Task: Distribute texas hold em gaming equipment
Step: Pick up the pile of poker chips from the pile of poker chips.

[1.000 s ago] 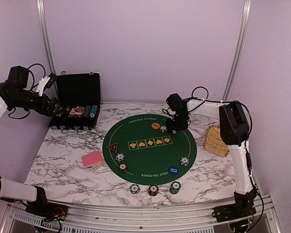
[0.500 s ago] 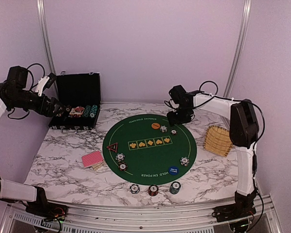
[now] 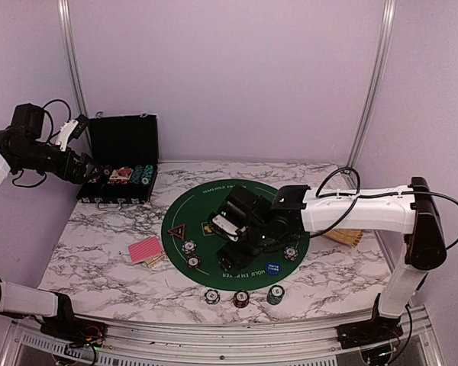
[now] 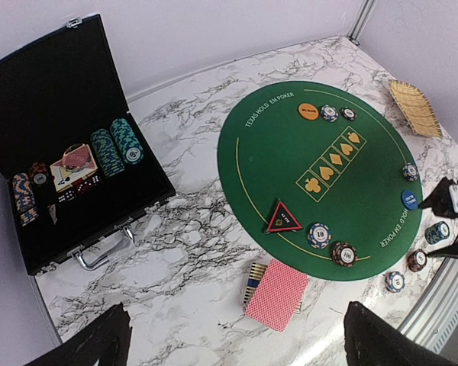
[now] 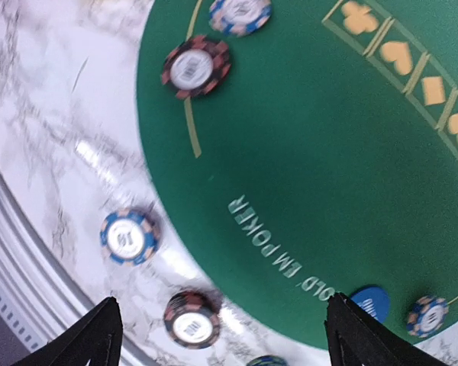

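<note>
Right gripper [image 5: 221, 299]: fingers spread wide with nothing between them, hanging low over the near-left part of the green mat [image 4: 275, 168].
Left gripper [image 4: 237, 309]: likewise released and empty, held high at the far left by the black case [image 4: 53, 84], well apart from the mat.
Playing cards [image 4: 277, 295]: a red-backed pack lying flat on the marble table [image 4: 183, 252], just off the mat's near-left edge.
Triangle marker [image 4: 284, 218]: black and red, flat on the left side of the mat, near the cards.
Orange button [image 4: 308, 111]: on the far side of the mat, with the far chips [image 4: 329, 113], two of them, in a row just beside it.
Blue button [image 4: 410, 200]: on the mat's near-right rim, with a lone chip [image 4: 410, 172] near it but apart.
Blue-white chip [image 4: 318, 235]: on the mat between the triangle marker and the near rim, close to the dark red chip [image 4: 343, 253].
Edge chips [image 3: 241, 299]: three in a row on the marble between the mat and the table's near edge. One is blue-white and one dark red. The third looks teal, though the blurred wrist view cuts it off.
Case chips [image 4: 118, 145]: teal stacks and a few mixed ones in the open case's tray, beside a small box.
Wooden piece [image 4: 416, 107]: tan and slatted, on the marble at the far right, clear of the mat.
</note>
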You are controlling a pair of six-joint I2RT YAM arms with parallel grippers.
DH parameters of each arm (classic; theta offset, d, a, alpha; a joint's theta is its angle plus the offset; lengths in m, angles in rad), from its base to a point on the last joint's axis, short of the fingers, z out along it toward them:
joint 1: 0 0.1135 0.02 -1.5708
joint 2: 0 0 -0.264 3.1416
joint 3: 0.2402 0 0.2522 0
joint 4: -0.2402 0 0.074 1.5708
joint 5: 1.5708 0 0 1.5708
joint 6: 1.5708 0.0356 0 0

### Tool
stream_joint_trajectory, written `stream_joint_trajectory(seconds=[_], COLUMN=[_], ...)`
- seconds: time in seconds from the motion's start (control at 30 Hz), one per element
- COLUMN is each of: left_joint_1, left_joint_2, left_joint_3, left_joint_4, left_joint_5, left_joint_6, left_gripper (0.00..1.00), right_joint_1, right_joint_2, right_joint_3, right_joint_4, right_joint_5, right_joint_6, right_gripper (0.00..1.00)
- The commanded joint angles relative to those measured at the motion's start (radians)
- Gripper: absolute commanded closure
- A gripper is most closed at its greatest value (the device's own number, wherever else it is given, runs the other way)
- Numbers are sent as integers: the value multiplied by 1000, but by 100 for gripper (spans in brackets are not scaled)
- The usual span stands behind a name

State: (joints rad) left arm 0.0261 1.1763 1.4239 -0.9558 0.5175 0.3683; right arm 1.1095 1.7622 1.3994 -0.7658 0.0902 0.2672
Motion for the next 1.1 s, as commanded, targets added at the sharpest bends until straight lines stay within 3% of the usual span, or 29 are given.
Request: stream_joint_trajectory(seconds=[0.0, 0.4, 1.07], left_joint_1=[-3, -5, -5], left_joint_2=[5, -3, 6], left_joint_3=[22, 25, 24], left_joint_4=[-24, -26, -26], left_joint_5=[31, 24, 23], left_joint_6=[10, 5, 10], left_gripper=[1, 1, 1], right_joint_1=[100, 165, 108], right_joint_2=[-42, 16, 57], right_joint_3=[-75, -128, -154], right_joint_4=[9, 14, 51], right_joint_5=[-78, -77, -118], right_joint_6=[92, 96, 70], right_gripper=[9, 8, 21])
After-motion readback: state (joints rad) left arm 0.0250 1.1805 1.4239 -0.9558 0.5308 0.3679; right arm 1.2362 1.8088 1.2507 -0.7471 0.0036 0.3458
